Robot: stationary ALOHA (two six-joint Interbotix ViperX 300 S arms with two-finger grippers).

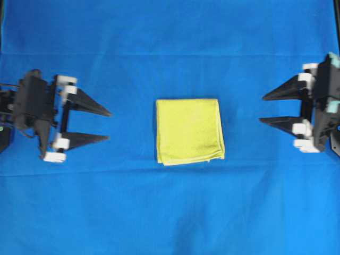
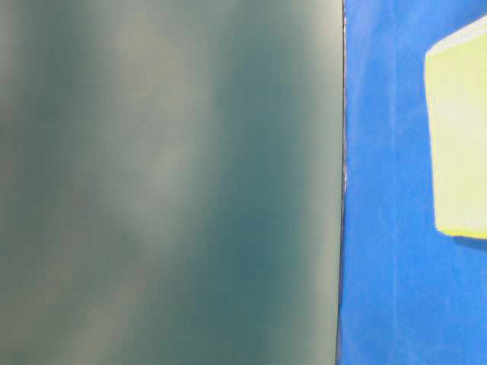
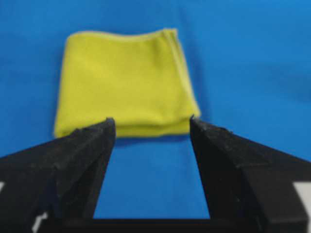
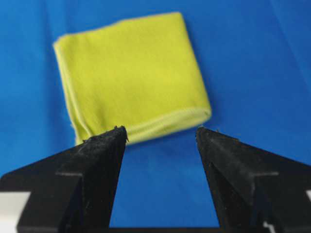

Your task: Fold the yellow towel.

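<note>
While both arms stay at the sides, you see this:
Yellow towel (image 1: 189, 130): folded into a small square, flat in the middle of the blue table cloth (image 1: 170, 212), layered edges visible.
Left gripper (image 1: 109, 126): jaws spread apart, holding nothing, well apart from the towel.
Right gripper (image 1: 261, 109): jaws wide, nothing between them, also well apart from it.

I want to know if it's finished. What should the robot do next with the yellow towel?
Probably nothing more than pull back: the yellow towel already lies folded in layers, and the left hand and right hand are open, empty and apart from it.
</note>
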